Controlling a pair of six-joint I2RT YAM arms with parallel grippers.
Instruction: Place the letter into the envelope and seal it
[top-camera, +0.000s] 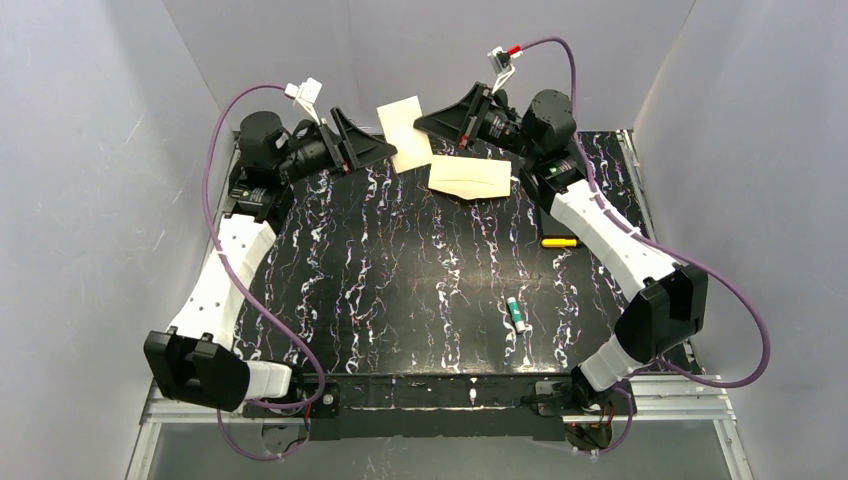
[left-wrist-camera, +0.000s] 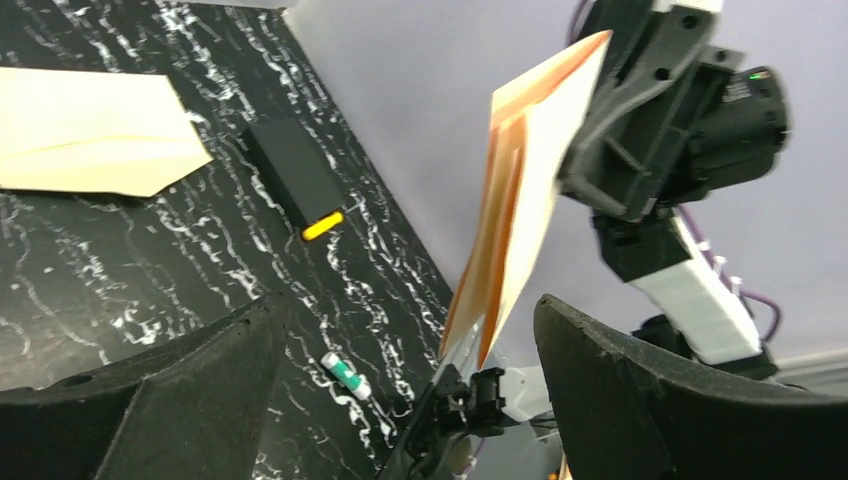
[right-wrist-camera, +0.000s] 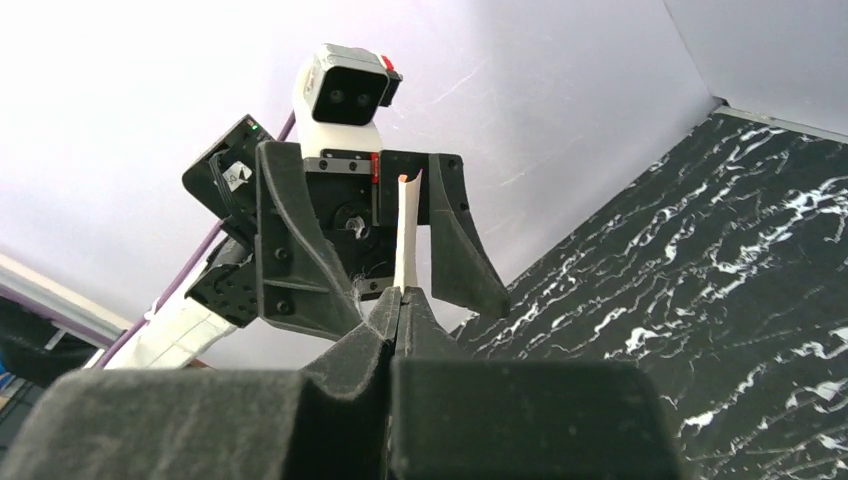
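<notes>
— Up at twelve o'clock, by the far rim of the counter, your letter is held upright, on edge. The right claw pinches one side of it, fingers pressed together on the paper.
— And the left claw?
— Spread wide, one finger on each side of the sheet's other edge, touching nothing that I can see. I'd judge one arm is meant to carry the sheet so the other is free.
— Free for the envelope?
— Likely. It lies flat just beside the letter, toward its four o'clock, pointed flap and crease showing. You'll want its mouth held while the sheet goes in. The sheet is shorter, so it may not need folding. From the left wrist it looks layered, though I cannot be sure.
— Anything else?
— A black box with a small yellow stick at its end at three o'clock and a small white-and-green tube at four, both well apart from the paper.
</notes>
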